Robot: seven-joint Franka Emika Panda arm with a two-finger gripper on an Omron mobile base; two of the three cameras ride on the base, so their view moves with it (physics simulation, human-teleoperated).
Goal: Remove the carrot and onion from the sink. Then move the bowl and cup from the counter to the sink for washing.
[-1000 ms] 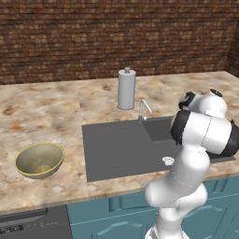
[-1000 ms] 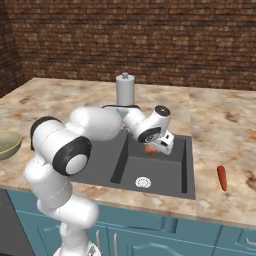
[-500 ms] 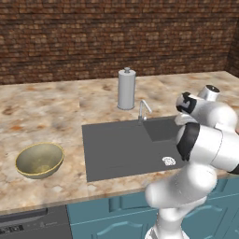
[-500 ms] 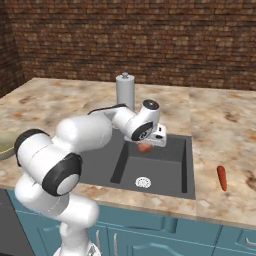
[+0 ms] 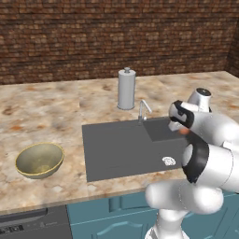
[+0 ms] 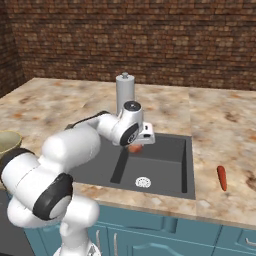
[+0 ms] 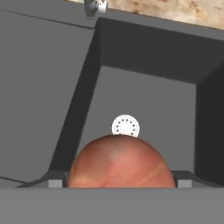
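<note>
A reddish-brown onion (image 7: 117,164) sits between my two fingertips (image 7: 54,179), held up over the deep basin of the dark grey sink (image 7: 43,65). In the right base view my gripper (image 6: 136,146) is shut on the onion (image 6: 135,149), just above the basin's left edge. The left base view shows the onion (image 5: 185,131) under the hand. The carrot (image 6: 221,178) lies on the counter (image 6: 225,125) to the right of the sink (image 6: 165,165). The olive-yellow bowl (image 5: 39,160) stands on the counter left of the sink (image 5: 116,149). The cup is out of view.
A tall grey cylinder with a knob on top (image 5: 126,88) stands behind the sink, beside the small silver faucet (image 5: 142,109). The white drain (image 7: 126,126) lies straight below the onion. A brick wall (image 5: 116,37) closes off the back of the counter.
The arm's elbow has swung round. The hand, still holding the onion, has drifted a little to the left over the basin in the right base view.
</note>
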